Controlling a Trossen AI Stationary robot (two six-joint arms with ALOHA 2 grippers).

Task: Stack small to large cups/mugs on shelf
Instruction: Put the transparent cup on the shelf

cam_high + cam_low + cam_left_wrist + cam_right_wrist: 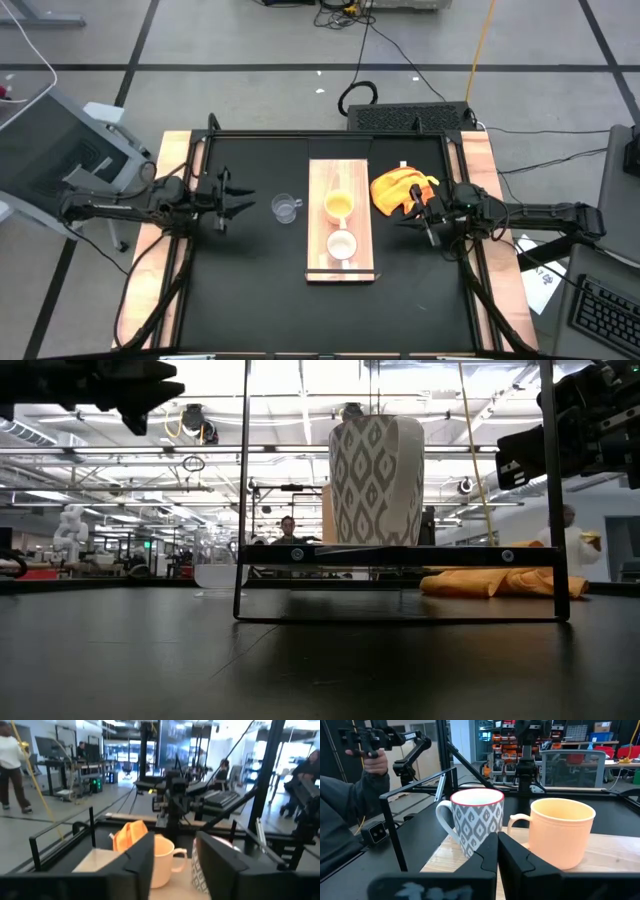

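shelf (341, 272): long axis runs from the table's near edge to its far edge, with the white patterned mug (342, 244) nearer and the orange-yellow mug (338, 206) beyond it. glass cup (285, 209) stands left on the tabletop. left gripper (243, 206) fingers apart, empty; right gripper (407, 213) pressed together, empty.

A black table (250, 290) fills the middle of the high view. On it, at centre, lies a wooden shelf (343, 268); left of the shelf stands a glass cup (286, 209), and to its upper right lies an orange cloth (398, 189).
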